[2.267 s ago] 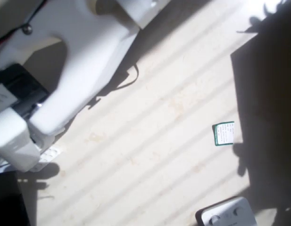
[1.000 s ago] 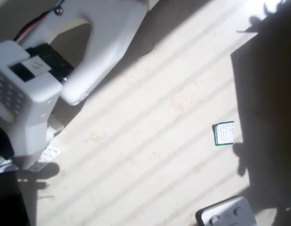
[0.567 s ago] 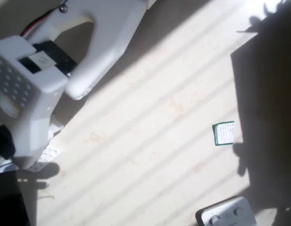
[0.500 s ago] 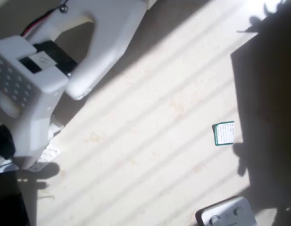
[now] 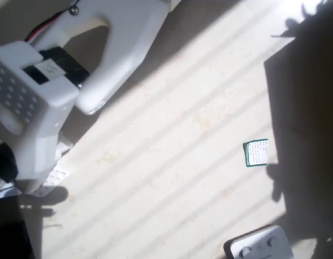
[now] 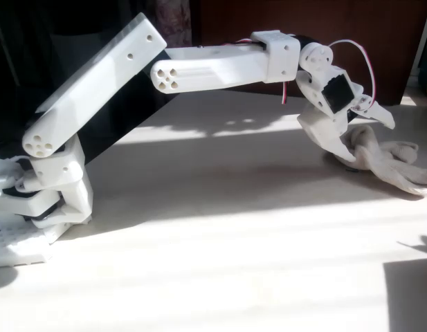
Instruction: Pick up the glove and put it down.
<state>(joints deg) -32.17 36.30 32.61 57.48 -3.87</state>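
White arm reaches out to the far right of the surface [image 6: 220, 256] in the fixed view, gripper [image 6: 351, 142] down at the glove [image 6: 383, 158]. Glove lies cream and floppy on the surface at far right, stubby fingers pointing right, cuff end bunched up under the gripper. One jaw sits low against the bunched fabric, the other sticks out over the top, so it looks partly open around the glove; cannot tell if it is actually pinching yet. Step in hand looks like the grasp. To do it well: close fully on the thick bunched part, not a loose finger, then lift straight up slowly since the knit will sag and could slip. Overhead view shows the arm's body at left, a green-edged card [image 5: 256, 152] at right and a grey device [image 5: 259, 245] at near right, both well apart from the arm.
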